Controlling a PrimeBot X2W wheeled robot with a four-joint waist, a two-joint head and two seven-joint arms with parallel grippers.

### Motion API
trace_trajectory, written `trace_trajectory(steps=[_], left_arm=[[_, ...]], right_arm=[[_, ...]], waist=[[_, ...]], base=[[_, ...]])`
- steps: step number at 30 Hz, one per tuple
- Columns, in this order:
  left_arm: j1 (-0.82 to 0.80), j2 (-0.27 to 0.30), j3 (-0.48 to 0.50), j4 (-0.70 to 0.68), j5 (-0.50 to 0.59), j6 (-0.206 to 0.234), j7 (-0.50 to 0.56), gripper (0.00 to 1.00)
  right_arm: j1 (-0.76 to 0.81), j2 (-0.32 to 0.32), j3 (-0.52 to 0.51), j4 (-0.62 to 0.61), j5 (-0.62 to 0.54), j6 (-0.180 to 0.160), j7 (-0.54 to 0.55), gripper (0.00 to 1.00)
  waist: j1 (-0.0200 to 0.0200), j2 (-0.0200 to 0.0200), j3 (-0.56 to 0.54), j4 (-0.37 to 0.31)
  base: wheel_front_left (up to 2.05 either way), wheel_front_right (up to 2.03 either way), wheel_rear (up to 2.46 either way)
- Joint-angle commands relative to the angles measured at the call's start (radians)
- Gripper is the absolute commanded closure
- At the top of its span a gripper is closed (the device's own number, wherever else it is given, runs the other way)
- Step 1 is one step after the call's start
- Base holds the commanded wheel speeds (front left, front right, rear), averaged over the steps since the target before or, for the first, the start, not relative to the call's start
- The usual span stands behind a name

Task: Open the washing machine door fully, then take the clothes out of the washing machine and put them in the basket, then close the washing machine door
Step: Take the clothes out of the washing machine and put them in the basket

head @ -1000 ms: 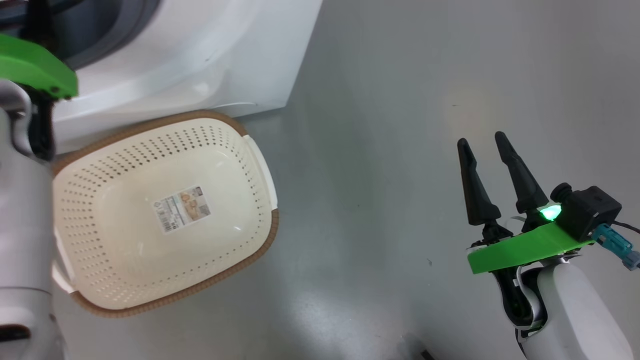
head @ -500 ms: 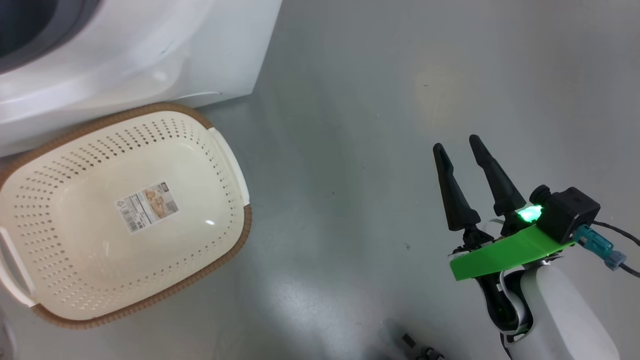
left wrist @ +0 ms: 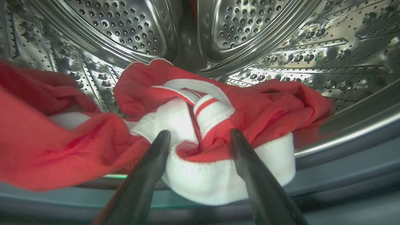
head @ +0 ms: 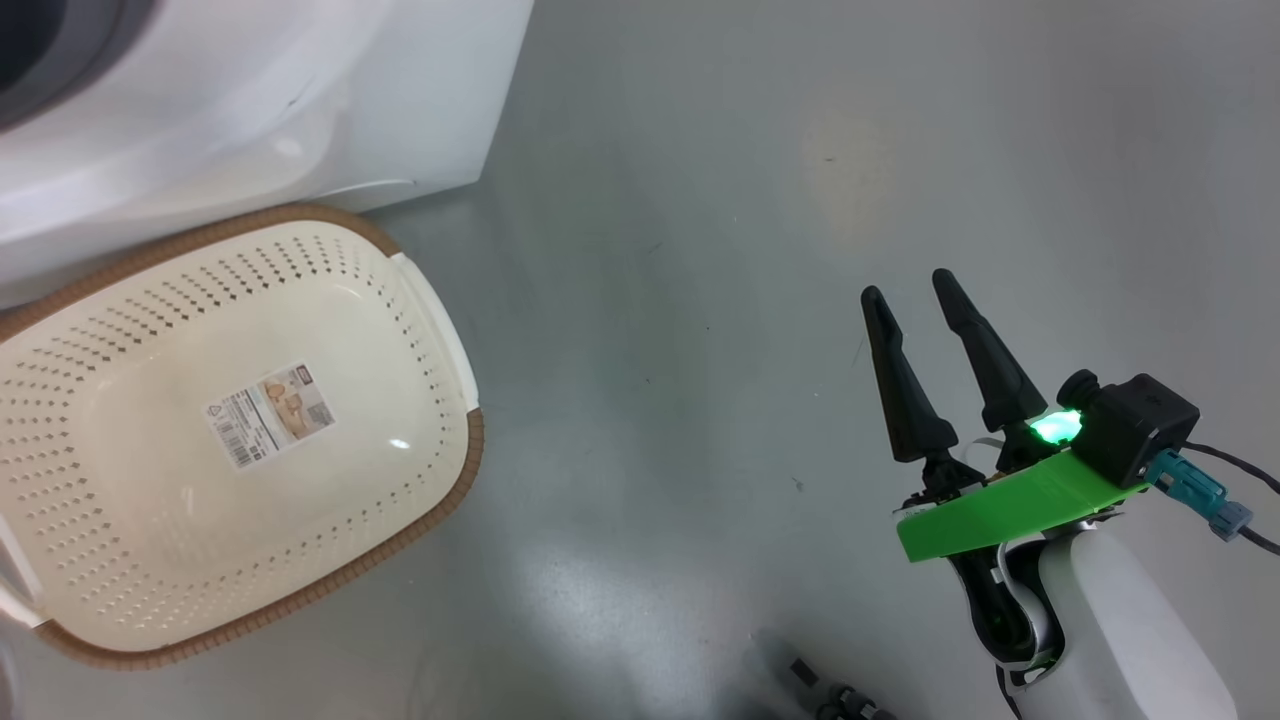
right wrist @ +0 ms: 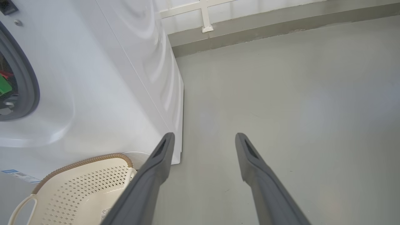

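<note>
We line up on the clothes
Left gripper, spread wide and empty, straddles them at frame centre, dead ahead; right gripper, also open, is farther.

I'm counting two claws, the left claw and the right claw, each showing two dark fingers. Between the left claw's fingers and off to their left, I'm seeing two red heaps of clothes, though I'm not managing to tell whether they are separate pieces. One washing machine is standing up and to the left of the right claw. One basket is lying to that claw's left, carrying two white handles and one sticker. One blue label is showing on the washing machine.
</note>
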Motion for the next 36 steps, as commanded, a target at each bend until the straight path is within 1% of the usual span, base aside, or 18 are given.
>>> trace_trajectory(steps=[1, 12, 13, 14, 15, 17, 18, 19, 27, 32, 36], left_arm=[[-0.01, 0.044, -0.005, -0.011, 0.007, -0.007, 0.007, 0.0], [-0.039, 0.054, -0.078, 0.014, 0.047, -0.013, 0.071, 0.0], [-0.04, 0.054, -0.082, 0.015, 0.049, -0.012, 0.075, 0.02], [-0.04, 0.054, -0.085, 0.016, 0.049, -0.012, 0.077, 0.28], [-0.041, 0.055, -0.089, 0.017, 0.051, -0.012, 0.08, 0.64], [-0.041, 0.055, -0.093, 0.018, 0.05, -0.013, 0.083, 0.78], [-0.042, 0.054, -0.096, 0.019, 0.05, -0.013, 0.085, 0.93], [-0.042, 0.054, -0.098, 0.019, 0.049, -0.013, 0.086, 1.0], [-0.029, 0.042, -0.096, 0.021, 0.025, -0.015, 0.048, 1.0], [0.01, 0.018, -0.071, 0.011, -0.018, -0.02, 0.001, 1.0], [0.05, 0.0, -0.054, -0.012, -0.045, -0.024, -0.008, 1.0]], right_arm=[[0.003, -0.003, 0.019, -0.025, 0.008, 0.007, -0.006, 0.0], [-0.005, -0.003, 0.023, -0.028, 0.021, 0.007, -0.006, 0.0], [-0.005, -0.003, 0.023, -0.028, 0.021, 0.007, -0.006, 0.0], [-0.005, -0.003, 0.023, -0.028, 0.022, 0.007, -0.006, 0.0], [-0.005, -0.003, 0.024, -0.029, 0.022, 0.007, -0.006, 0.0], [-0.005, -0.003, 0.023, -0.03, 0.022, 0.007, -0.006, 0.0], [-0.005, -0.003, 0.023, -0.031, 0.022, 0.007, -0.006, 0.0], [-0.005, -0.003, 0.023, -0.031, 0.022, 0.007, -0.006, 0.0], [-0.007, -0.003, 0.012, -0.026, 0.014, 0.007, -0.006, 0.0], [0.0, -0.003, -0.003, -0.02, -0.006, 0.007, -0.006, 0.0], [0.006, -0.003, -0.016, -0.017, -0.019, 0.007, -0.006, 0.0]], waist=[[0.0, 0.0, 0.001, -0.002], [0.0, 0.0, 0.011, -0.018], [0.0, 0.0, 0.011, -0.018], [0.0, 0.0, 0.011, -0.019], [0.0, 0.0, 0.01, -0.019], [0.0, 0.0, 0.009, -0.019], [0.0, 0.0, 0.009, -0.019], [0.0, 0.0, 0.009, -0.019], [0.0, 0.0, -0.006, -0.004], [0.0, 0.0, -0.043, 0.028], [0.0, 0.0, -0.066, 0.048]], base=[[0.0, 0.0, 0.0], [0.0, 0.0, 0.0], [0.0, 0.0, 0.0], [0.0, 0.0, 0.0], [0.0, 0.0, 0.0], [0.0, 0.0, 0.0], [0.0, 0.0, 0.0], [0.0, 0.0, 0.0], [0.0, 0.0, 0.0], [0.0, 0.0, 0.0], [0.0, 0.0, 0.0]])
